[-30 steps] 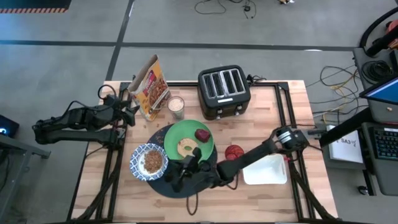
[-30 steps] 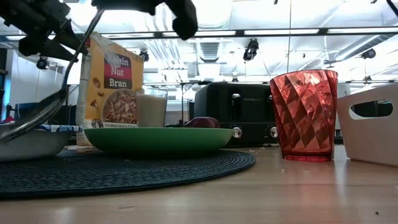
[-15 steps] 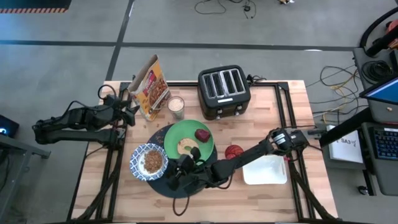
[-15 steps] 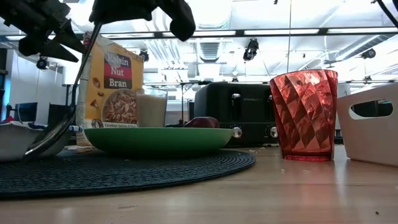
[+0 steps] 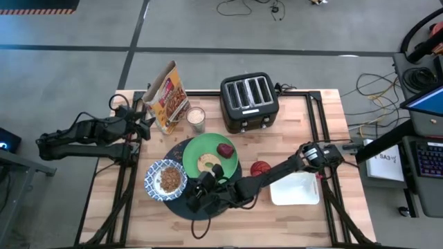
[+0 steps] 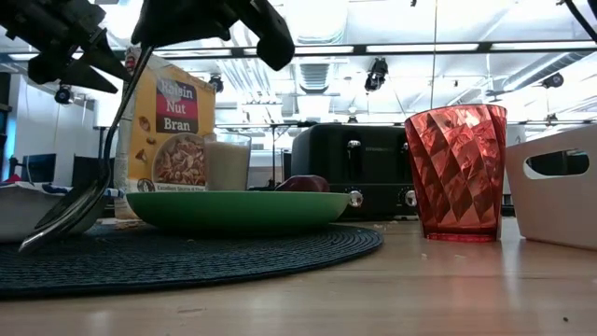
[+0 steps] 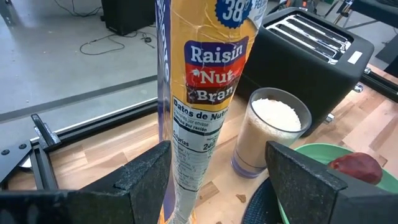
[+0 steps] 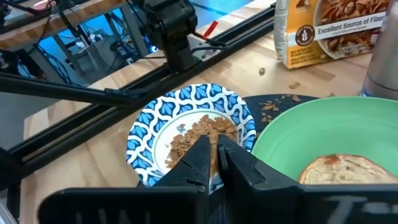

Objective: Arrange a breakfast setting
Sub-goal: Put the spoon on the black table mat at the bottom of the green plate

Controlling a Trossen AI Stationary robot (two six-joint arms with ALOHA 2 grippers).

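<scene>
Though most of the setting is laid, we list it as unfinished: round dark placemat (image 5: pixel 201 181) at lower centre of the high view; on it the green plate (image 5: pixel 210 153) with bagel (image 5: pixel 206 163) and dark red fruit (image 5: pixel 225 150); blue-and-white bowl (image 5: pixel 165 180) of cereal at its left edge; red cup (image 5: pixel 260 169) just right. The right gripper (image 5: pixel 196 197), pressed together, pinches the metal fork (image 6: pixel 79 201) beside the bowl, unreleased. The left gripper (image 5: pixel 142 119), spread, waits by the cereal bag (image 5: pixel 168 97).
</scene>
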